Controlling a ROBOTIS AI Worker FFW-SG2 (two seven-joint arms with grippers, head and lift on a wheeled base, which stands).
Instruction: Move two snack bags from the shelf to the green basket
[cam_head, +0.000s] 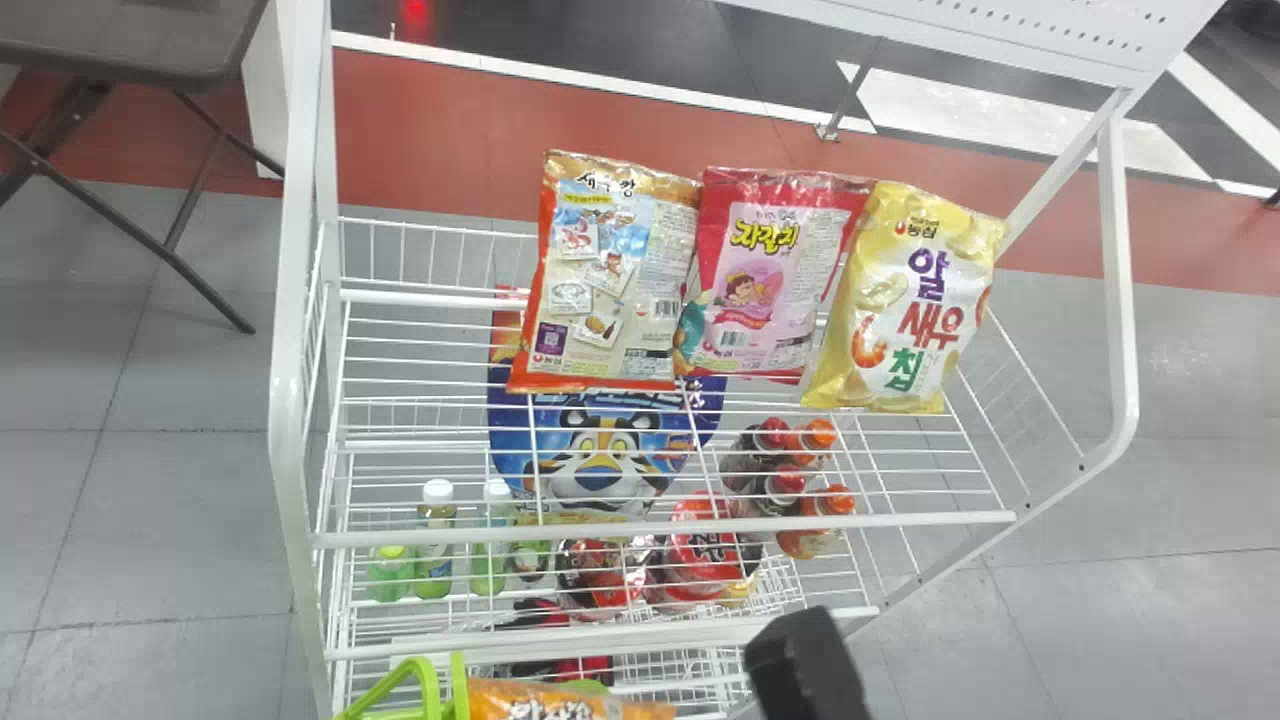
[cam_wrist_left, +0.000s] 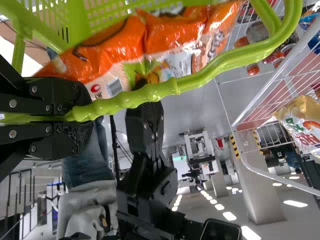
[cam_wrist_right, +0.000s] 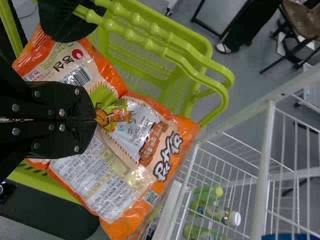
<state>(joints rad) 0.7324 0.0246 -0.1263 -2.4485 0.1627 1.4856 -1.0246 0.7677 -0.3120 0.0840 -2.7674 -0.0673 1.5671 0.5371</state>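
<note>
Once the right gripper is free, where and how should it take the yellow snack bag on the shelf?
I'd pinch the top seal of the yellow snack bag, coming from above and the robot's right: that edge looks thin and flat, the body bulges, and the left side crowds the pink snack bag, with no bag on its right.

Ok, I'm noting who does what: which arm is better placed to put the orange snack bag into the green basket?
The right, I'd say: the right gripper pinches the orange snack bag at the green basket, while the left gripper grips the basket's handle.
</note>
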